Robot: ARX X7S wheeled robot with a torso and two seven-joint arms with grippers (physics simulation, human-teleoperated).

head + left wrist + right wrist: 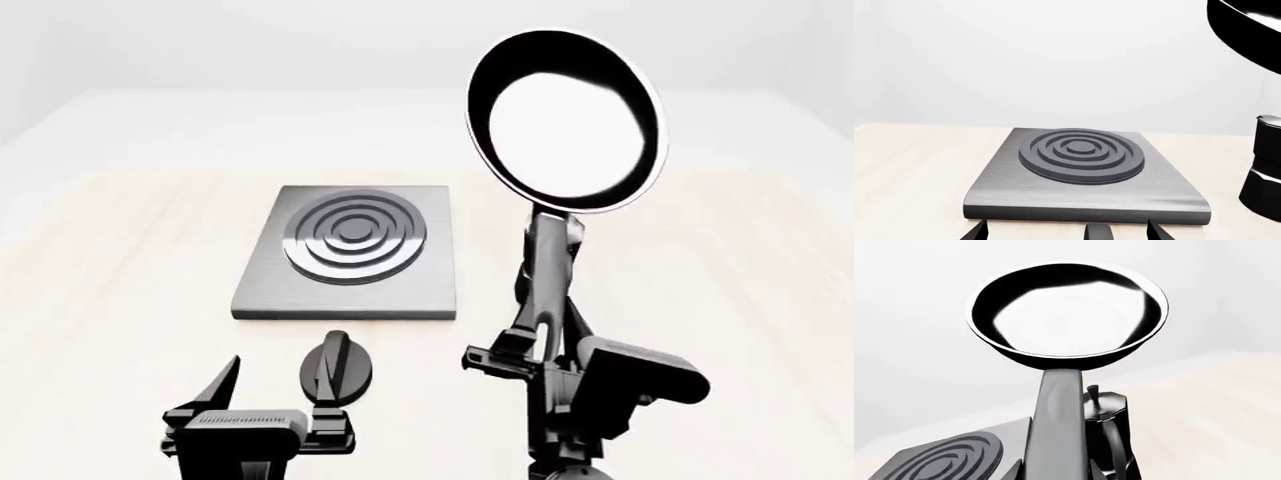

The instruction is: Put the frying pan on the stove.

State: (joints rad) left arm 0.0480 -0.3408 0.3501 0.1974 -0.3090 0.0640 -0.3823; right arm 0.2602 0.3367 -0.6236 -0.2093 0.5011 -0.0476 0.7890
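The frying pan (565, 125) hangs in the air to the right of the stove, glossy inside tilted toward the head camera. My right gripper (541, 345) is shut on its long handle (1057, 430), with a finger on each side; the pan's bowl (1067, 315) fills the right wrist view. The stove (350, 262), a grey plate with dark rings, lies flat on the table, nothing on it. My left gripper (274, 390) is open just in front of the stove (1081, 170), fingertips (977, 232) wide apart. The pan's rim (1247, 30) shows in the left wrist view's corner.
A small black knob (336, 368) stands between the stove's near edge and my left gripper (1067, 236). A black moka pot (1111, 425) stands right of the stove, under the pan's handle, also seen as moka pot (1264, 170). The table (120, 250) is pale wood.
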